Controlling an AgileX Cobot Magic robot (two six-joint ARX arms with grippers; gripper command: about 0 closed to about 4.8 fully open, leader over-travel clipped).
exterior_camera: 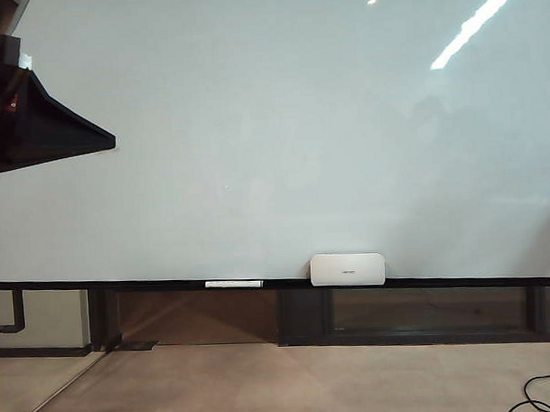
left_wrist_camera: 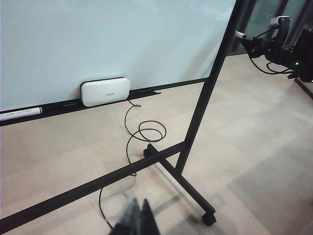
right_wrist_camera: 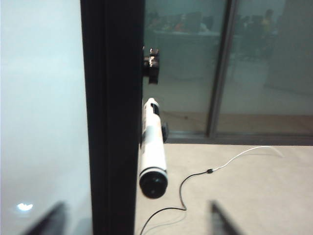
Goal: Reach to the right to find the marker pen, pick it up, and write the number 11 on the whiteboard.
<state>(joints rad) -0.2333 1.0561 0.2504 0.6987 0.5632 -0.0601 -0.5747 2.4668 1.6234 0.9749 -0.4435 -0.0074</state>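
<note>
Hanging beside the whiteboard's (right_wrist_camera: 39, 98) black edge post at centre frame, the marker pen (right_wrist_camera: 152, 147) looks light, stiff and slick, best pinched mid-barrel. The right tool (right_wrist_camera: 137, 223) stands spread wide below it, empty. The left tool (left_wrist_camera: 137, 220) sits blurred at bottom frame, shut and empty.

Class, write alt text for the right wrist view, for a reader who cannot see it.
A white marker pen with a dark end juts out beside the black side frame of the whiteboard, end-on to the camera. The right gripper is open, its blurred fingertips spread wide and apart from the pen. Beyond lie a beige floor, a thin cable and glass partitions.
</note>
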